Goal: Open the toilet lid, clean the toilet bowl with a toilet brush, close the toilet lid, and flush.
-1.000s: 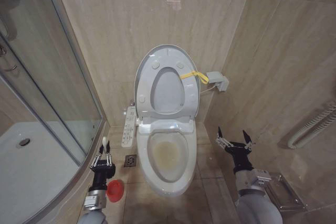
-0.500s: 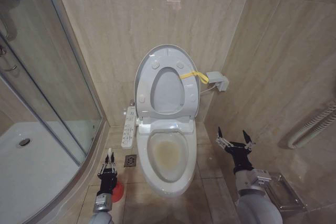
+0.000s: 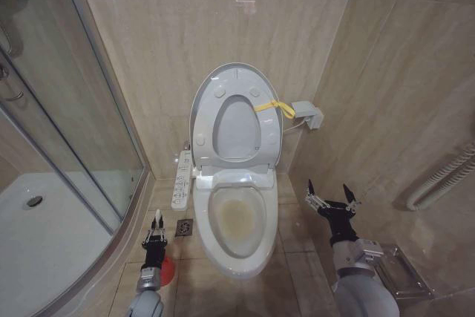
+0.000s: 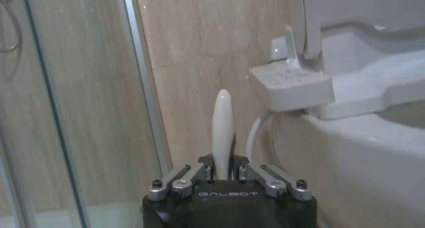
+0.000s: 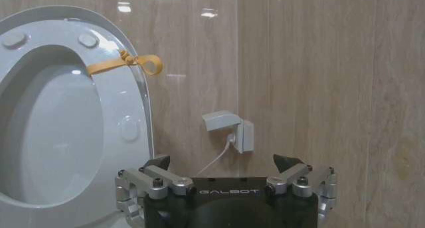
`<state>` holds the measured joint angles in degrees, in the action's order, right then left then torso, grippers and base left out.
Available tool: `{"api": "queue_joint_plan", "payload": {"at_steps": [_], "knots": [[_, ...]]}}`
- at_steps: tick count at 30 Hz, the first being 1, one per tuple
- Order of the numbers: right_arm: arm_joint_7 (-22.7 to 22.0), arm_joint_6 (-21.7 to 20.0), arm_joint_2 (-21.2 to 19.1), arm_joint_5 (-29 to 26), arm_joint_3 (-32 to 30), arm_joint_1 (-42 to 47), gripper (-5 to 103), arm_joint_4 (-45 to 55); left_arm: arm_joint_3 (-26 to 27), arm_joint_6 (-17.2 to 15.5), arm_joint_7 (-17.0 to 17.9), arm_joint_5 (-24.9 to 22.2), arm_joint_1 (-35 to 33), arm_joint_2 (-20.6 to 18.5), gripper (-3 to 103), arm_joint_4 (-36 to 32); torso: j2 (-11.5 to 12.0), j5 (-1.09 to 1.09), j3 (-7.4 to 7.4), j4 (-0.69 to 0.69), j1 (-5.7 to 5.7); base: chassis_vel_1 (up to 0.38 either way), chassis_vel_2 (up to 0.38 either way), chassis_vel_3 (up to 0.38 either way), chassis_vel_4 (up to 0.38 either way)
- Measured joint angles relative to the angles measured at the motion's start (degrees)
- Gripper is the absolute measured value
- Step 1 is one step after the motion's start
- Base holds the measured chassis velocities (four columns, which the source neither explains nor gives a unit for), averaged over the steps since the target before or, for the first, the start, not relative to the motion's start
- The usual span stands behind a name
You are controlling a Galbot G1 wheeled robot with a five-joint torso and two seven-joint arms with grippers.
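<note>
The tan tiled floor (image 3: 297, 272) holds the white toilet bowl (image 3: 236, 220), a small square drain (image 3: 184, 227) beside it, and the red brush holder (image 3: 168, 269).

- A glass shower door (image 3: 70, 109) is standing on the robot's left, its metal frame curving along the floor.
- A white shower tray (image 3: 44, 246) is lying behind the glass, with a round drain (image 3: 33, 201) sitting in it.
- A white button-covered control panel (image 3: 181, 180) is projecting beside the toilet on the shower side.
- A square floor drain (image 3: 184, 227) is sitting in the tiles just in front of that panel.
- A yellow band (image 3: 273, 106) is hanging tied in a bow at the raised seat's edge.
- A grey wall socket (image 3: 307, 115) is sitting on the beige tiled wall, with a white cable (image 5: 216, 161) trailing down from it.
- A white ribbed hose (image 3: 444, 176) is running along the right-hand wall.
</note>
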<state>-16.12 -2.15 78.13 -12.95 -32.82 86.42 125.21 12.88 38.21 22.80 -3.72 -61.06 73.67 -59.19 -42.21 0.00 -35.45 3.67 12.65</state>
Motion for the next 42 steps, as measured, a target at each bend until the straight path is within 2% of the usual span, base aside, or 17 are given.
{"api": "queue_joint_plan", "payload": {"at_steps": [20,25,30,36,42], "knots": [[0.0,0.0,0.0,0.0,0.0,0.0,100,0.0,-1.6,0.3,-1.6,-0.6,2.9,1.8,19,6.1,0.0,0.0,0.0,0.0,-0.01,0.0,0.0,0.0,0.0],[0.0,0.0,0.0,0.0,0.0,0.0,100,0.0,-1.8,1.4,-2.4,-0.2,4.4,2.3,19,9.9,0.0,0.0,0.0,-0.01,-0.01,0.0,0.0,0.0,0.0],[0.0,0.0,0.0,0.0,0.0,0.0,100,0.0,-1.8,3.9,-3.5,2.0,7.0,2.9,19,15.6,0.0,0.0,0.0,0.01,-0.01,0.0,0.0,0.0,0.0],[0.0,0.0,0.0,0.0,0.0,0.0,100,0.0,-2.3,4.1,-5.0,2.5,7.4,3.4,19,17.8,0.0,0.01,0.01,0.0,-0.01,0.0,0.0,0.0,0.0],[0.0,0.0,0.0,0.0,0.0,0.0,100,0.0,-2.3,3.9,-4.8,3.0,7.2,4.2,19,18.3,0.0,0.0,0.01,0.0,-0.01,0.0,0.0,0.0,0.0]]}}
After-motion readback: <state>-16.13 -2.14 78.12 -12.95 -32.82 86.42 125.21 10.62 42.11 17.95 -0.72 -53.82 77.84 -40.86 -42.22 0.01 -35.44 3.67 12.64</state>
